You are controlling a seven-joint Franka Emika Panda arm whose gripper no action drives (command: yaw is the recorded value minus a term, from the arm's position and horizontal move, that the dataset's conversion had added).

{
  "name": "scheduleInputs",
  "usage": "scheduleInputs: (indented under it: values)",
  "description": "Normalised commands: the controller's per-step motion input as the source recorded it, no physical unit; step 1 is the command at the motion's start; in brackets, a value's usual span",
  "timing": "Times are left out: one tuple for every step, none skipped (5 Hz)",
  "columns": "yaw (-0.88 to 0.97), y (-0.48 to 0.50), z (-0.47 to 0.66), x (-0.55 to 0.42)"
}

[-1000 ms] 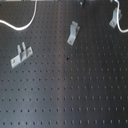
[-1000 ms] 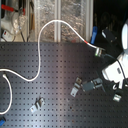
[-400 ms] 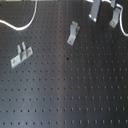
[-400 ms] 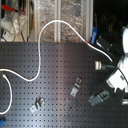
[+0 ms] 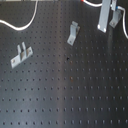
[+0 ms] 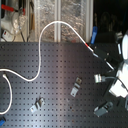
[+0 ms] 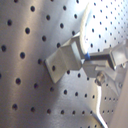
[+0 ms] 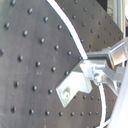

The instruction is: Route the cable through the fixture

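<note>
Black perforated board [image 5: 65, 95] carried everything; no containers were in view. The cable [image 6: 54, 25], light, limp and probably springy, looped across the board in the second exterior view. Best grasp looked just past its red band [image 6: 89, 46]. The gripper [image 7: 92, 59] sat beside the fixture [image 8: 70, 90]; couldn't tell whether its jaws were closed. The cable ran just alongside the fixture, apparently not seated.

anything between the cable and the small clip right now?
Nothing visible. In the second wrist view the cable runs right beside the fixture, over bare pegboard. The slanted bracket and two-pronged bracket sit well away in the first exterior view.
</note>
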Motion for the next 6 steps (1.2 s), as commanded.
scheduleInputs:
  values:
    - [0.00, -0.108, 0.17, -0.289]
    - [0.13, -0.217, 0.09, -0.406]
    - [0.08, -0.156, 0.05, -0.289]
    - [0.00, 0.058, 0.00, 0.073]
    - [0.00, 0.140, 0.12, 0.203]
    - [0.00, 0.161, 0.22, 0.383]
